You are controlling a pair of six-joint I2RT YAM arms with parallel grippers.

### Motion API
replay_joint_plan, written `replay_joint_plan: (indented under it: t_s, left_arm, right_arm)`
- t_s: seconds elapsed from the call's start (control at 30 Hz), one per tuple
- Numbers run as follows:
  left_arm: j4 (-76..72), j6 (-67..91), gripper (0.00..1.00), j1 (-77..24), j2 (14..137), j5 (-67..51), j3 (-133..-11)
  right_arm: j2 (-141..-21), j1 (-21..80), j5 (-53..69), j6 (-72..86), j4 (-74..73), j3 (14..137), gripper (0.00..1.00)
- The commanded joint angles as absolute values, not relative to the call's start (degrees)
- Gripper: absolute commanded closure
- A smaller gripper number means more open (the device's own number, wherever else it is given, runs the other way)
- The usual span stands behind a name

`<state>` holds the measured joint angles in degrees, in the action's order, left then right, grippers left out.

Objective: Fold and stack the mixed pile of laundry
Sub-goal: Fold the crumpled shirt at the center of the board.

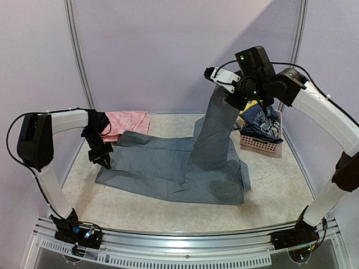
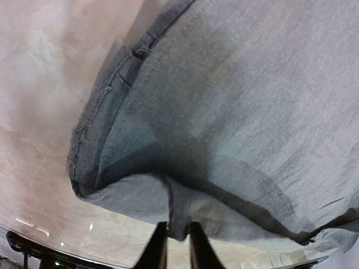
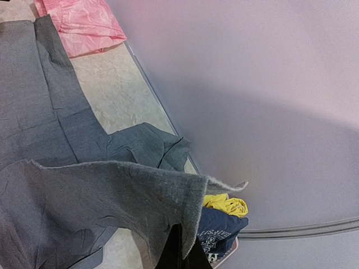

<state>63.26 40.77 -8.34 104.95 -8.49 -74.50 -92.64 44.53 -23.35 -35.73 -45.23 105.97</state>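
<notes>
A large grey shirt lies spread across the middle of the table. My right gripper is shut on one edge of it and holds that part high, so the cloth hangs in a tall strip. In the right wrist view the grey shirt drapes over my dark gripper. My left gripper is low at the shirt's left edge. Its fingers stand narrowly apart, with a fold of the grey shirt loose between them. A navy top and a yellow piece sit in the basket.
The pink slatted basket stands at the right, by the side wall, just behind my raised right arm. A pink cloth lies flat at the back left, touching the shirt's far corner. Walls close in the table at the back and on both sides.
</notes>
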Motion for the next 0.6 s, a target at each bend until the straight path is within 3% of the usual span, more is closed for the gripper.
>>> replay_joint_plan:
  t_s: [0.0,0.17,0.37,0.57]
  left_arm:
    - [62.24,41.4,0.76,-7.45,100.64,-5.67,-73.03]
    - [60.28,39.81,0.43,-7.47,98.08,-6.91,-71.94]
    - [61.32,36.99,0.11,-7.47,93.88,-3.71,-70.7]
    - [61.97,35.36,0.04,-7.64,90.27,-3.26,-69.43]
  right_arm:
    - [-92.86,44.14,-21.52,-35.92,-43.08,105.49,1.0]
    - [-92.27,44.14,-19.44,-32.67,-43.51,104.33,1.0]
    - [-92.37,44.21,-15.49,-28.55,-45.2,104.93,1.0]
    - [-91.76,44.19,-8.78,-23.26,-47.9,105.19,1.0]
